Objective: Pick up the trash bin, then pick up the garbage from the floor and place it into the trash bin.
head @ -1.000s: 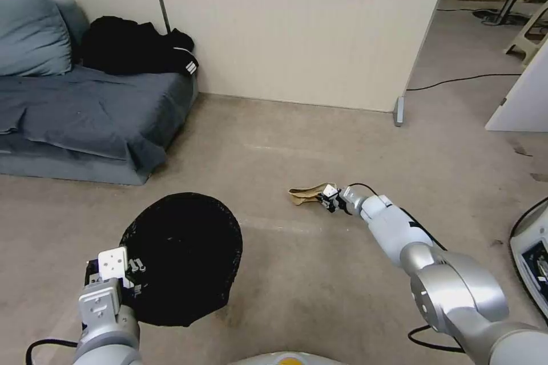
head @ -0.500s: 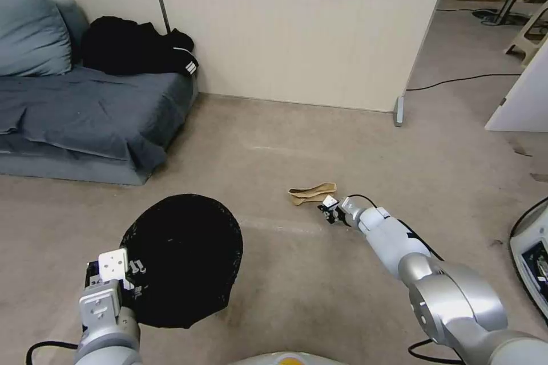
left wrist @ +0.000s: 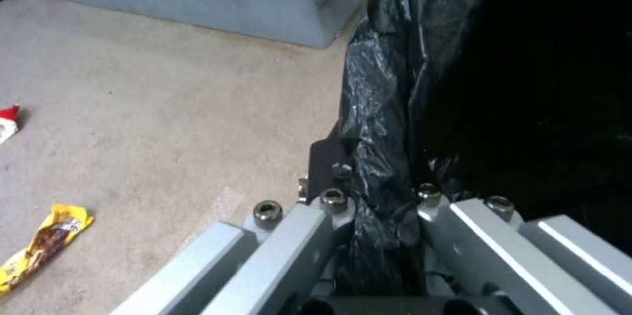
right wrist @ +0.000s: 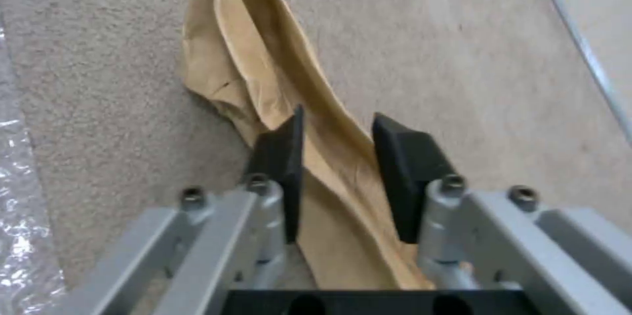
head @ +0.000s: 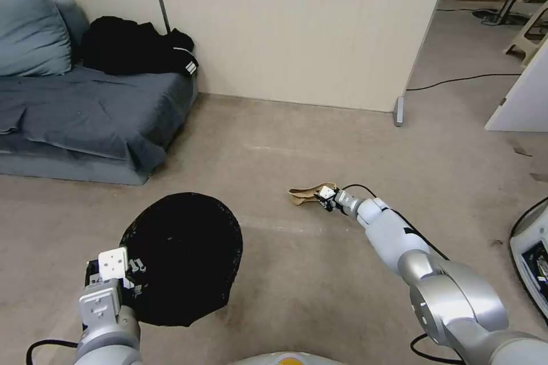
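Sofa (head: 85, 120): grey-blue, far left by wall; black garment (head: 137, 51) on seat, cushion at left end.
Snack wrappers: yellow wrapper (left wrist: 39, 251) and red-white wrapper (left wrist: 8, 122) flat on carpet, left wrist view; well apart from each other, clear of bin.
Left gripper (head: 114, 276): low, near-left of head view; fingers clamped on bin rim, black liner pinched between them per left wrist view (left wrist: 378, 216).
Trash bin (head: 182, 256): held at rim by L gripper, mouth facing camera; black bag (left wrist: 388, 107) folded over rim, interior dark, contents not discernible.
Floor (head: 297, 274): beige carpet, pale strip running across between bin and paper bag.
Paper bag (head: 305, 192): brown, crumpled, flattened, lying on carpet centre-right, well apart from bin.
Right gripper (head: 326, 197): arm extended fwd and down, tip at right end of paper bag. In right wrist view (right wrist: 335, 157), black pads (right wrist: 283, 152) apart, straddling a raised fold of bag (right wrist: 263, 68); gap visible each side, not pinched. Bag resting on floor.
Partition wall (head: 297, 23): beige, behind work area; cable on floor at far right.
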Tool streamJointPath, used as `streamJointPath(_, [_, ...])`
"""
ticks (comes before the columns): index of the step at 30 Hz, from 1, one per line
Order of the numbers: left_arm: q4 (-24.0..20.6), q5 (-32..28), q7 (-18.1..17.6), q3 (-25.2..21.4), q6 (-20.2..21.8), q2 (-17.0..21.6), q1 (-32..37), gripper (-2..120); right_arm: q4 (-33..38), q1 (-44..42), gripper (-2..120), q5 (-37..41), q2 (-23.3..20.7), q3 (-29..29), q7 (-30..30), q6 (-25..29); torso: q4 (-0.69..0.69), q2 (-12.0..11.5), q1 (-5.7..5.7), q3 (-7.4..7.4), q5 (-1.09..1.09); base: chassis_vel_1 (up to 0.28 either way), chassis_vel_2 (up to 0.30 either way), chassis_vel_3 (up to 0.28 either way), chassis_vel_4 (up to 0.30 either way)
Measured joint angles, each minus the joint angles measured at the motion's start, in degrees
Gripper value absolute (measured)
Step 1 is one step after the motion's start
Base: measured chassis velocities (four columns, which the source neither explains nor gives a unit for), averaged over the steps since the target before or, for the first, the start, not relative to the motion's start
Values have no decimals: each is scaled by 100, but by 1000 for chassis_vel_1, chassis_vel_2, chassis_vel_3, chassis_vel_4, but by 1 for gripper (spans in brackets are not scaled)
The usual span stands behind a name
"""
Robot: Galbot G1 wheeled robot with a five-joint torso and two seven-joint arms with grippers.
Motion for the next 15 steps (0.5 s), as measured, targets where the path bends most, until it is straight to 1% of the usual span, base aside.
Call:
streamJointPath(2, [0,4,2,0,1,1,-11,0,-3,18,39,-191,8,-54,62,53,0,0,0,0,0,0,0,0,0])
streamJointPath(3, [0,4,2,0,1,1,-11,0,-3,18,39,-191,8,-54,62,53,0,0,0,0,0,0,0,0,0])
streamJointPath(5, [0,25,2,11,1,-5,-27,0,-9,30,50,-555,16,-116,202,121,0,0,0,0,0,0,0,0,0])
streamJointPath(6, [0,25,2,11,1,-5,-27,0,-9,30,50,-555,16,-116,202,121,0,0,0,0,0,0,0,0,0])
streamJointPath(9, [0,62,10,54,1,-28,-49,0,-21,12,65,-1002,50,-179,418,148,-1,0,0,0,0,0,0,0,0])
streamJointPath(10, [0,62,10,54,1,-28,-49,0,-21,12,65,-1002,50,-179,418,148,-1,0,0,0,0,0,0,0,0])
streamJointPath(13, [0,100,22,93,1,-42,-49,0,-43,-22,80,-1266,110,-214,564,126,0,0,0,0,0,0,0,0,0])
streamJointPath(14, [0,109,22,98,1,-45,-48,0,-48,-29,84,-1321,131,-224,591,107,0,0,0,0,0,0,0,0,0])
streamJointPath(15, [0,109,22,98,1,-45,-48,0,-48,-29,84,-1321,131,-224,591,107,0,0,0,0,0,0,0,0,0])
